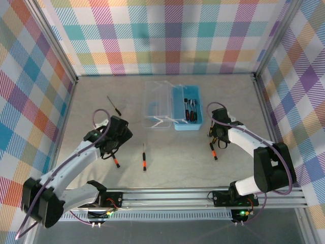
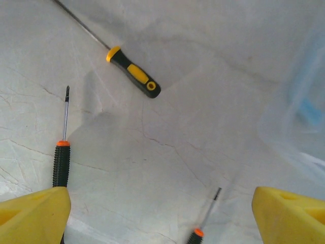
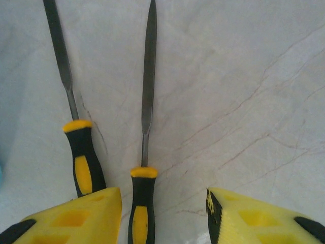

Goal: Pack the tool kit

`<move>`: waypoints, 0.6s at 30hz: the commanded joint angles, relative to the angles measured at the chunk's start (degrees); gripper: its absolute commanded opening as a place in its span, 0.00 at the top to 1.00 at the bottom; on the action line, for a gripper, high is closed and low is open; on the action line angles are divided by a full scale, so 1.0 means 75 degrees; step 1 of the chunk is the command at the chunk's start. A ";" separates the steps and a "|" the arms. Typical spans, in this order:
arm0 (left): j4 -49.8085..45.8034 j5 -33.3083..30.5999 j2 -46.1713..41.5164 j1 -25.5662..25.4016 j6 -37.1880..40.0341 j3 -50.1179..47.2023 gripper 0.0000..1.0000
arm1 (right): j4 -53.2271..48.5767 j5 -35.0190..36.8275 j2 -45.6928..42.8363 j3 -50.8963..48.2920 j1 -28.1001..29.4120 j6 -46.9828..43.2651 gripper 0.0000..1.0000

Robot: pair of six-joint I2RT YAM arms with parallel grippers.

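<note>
Right pincer [image 3: 162,197] half-open around file [image 3: 143,199]

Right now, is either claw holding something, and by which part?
Nothing is held. The left claw stands open above the table. The right claw is open astride the handle of a black-and-yellow file, not pinching it.

box [image 1: 187,126] light-blue, rectangular, far centre | lid [image 1: 156,104] clear, open flat at box's left | tools [image 1: 190,109] lying inside box | yellow-black screwdriver [image 1: 114,105] loose, far left | orange-collared screwdriver [image 1: 144,156] loose, near centre | second orange-collared screwdriver [image 1: 116,161] to its left | flat-bladed tool [image 3: 83,162] and twin tool [image 3: 143,198] parallel on table
</note>
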 commanded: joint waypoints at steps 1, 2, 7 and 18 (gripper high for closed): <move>-0.0266 -0.0027 -0.0882 0.0074 0.0201 -0.0364 0.08 | -0.0175 -0.0566 0.0043 -0.0019 -0.0074 0.0041 0.53; -0.0258 0.0034 -0.1128 0.0073 0.0231 -0.0478 0.08 | -0.0196 -0.0635 0.0067 -0.0044 -0.0096 0.0047 0.53; -0.0688 0.0041 -0.1965 0.0073 0.0252 -0.0718 0.08 | -0.0201 -0.0818 0.0147 -0.0128 -0.0175 0.0036 0.54; -0.1440 -0.0261 -0.3384 0.0073 0.0315 -0.0941 0.06 | 0.0084 -0.1453 0.0321 -0.0298 -0.0414 -0.0229 0.57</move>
